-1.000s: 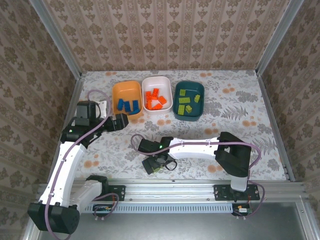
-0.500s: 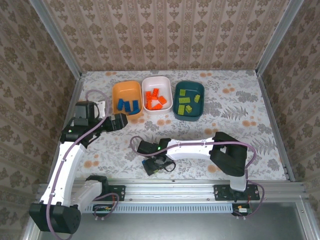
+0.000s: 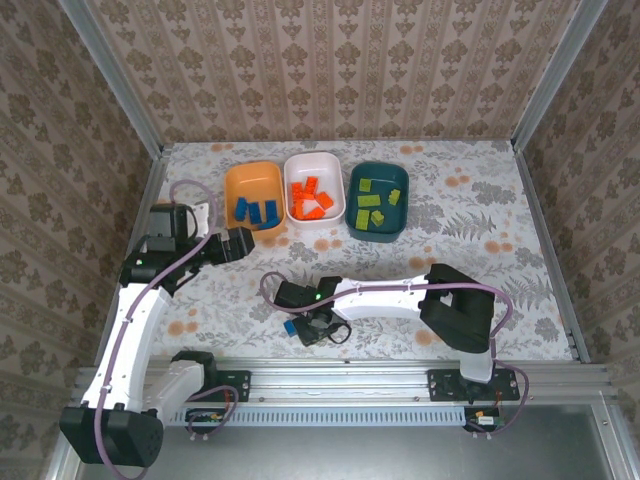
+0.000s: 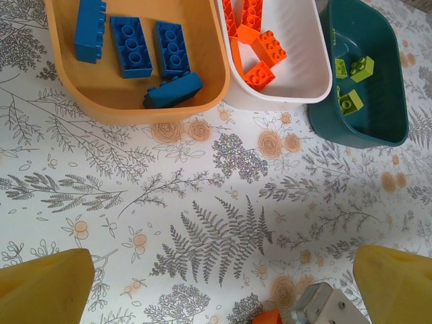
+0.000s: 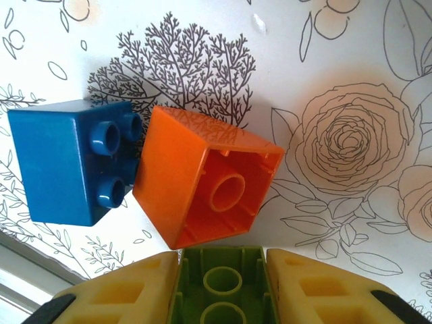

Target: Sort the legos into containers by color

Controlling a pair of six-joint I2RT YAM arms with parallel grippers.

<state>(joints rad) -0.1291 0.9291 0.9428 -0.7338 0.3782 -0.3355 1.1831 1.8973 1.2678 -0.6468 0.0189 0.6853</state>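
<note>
I saw my right claw (image 5: 219, 291) gripping a green brick (image 5: 219, 270); an orange brick (image 5: 202, 182) and a blue brick (image 5: 67, 169) lay touching just ahead of it. My left claw (image 4: 219, 280) stood open.

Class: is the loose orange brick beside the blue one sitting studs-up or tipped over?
Tipped over. In the right wrist view the orange brick shows its hollow underside facing the camera, beside the blue brick.

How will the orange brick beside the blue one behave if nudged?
Orange brick looks like rigid hollow plastic, open underside showing, so probably light and stiff. It lies tipped on its side, apparently touching the blue brick. A nudge would likely slide or topple it, maybe shoving the blue one too. Flat faces: unlikely to roll.
</note>
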